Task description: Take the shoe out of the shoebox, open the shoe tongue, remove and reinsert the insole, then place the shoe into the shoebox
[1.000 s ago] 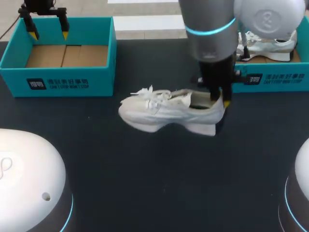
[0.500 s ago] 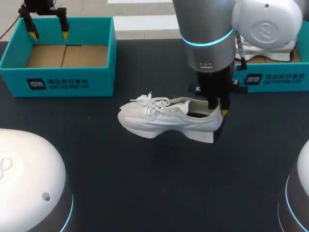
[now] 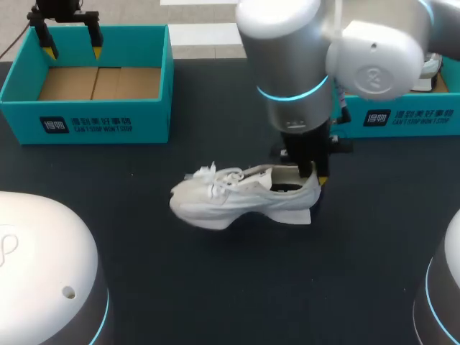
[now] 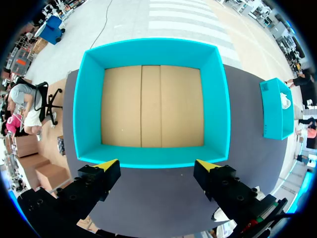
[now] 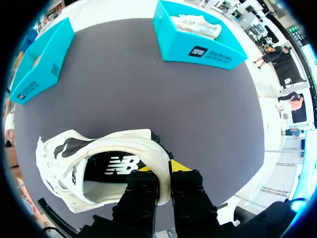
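Note:
A white shoe (image 3: 237, 198) hangs over the middle of the dark table, toe pointing left, laces loose. My right gripper (image 3: 310, 175) is shut on the shoe's heel collar; in the right wrist view the heel collar (image 5: 159, 166) sits pinched between the two fingers of the right gripper (image 5: 163, 168), with the insole (image 5: 111, 171) visible inside the shoe. The empty teal shoebox (image 3: 90, 115) stands at the back left. My left gripper (image 3: 70, 44) hovers open over that shoebox's far wall; from the left wrist, the left gripper (image 4: 156, 166) stands wide above the shoebox (image 4: 151, 153) and its cardboard floor.
A second teal box (image 3: 402, 115) with another white shoe (image 5: 198, 25) in it stands at the back right, behind my right arm. Bare dark tabletop (image 3: 215, 280) lies in front of the held shoe.
My right arm has carried the shoe toward the front and a little left, away from the right box. The left arm has stayed put.

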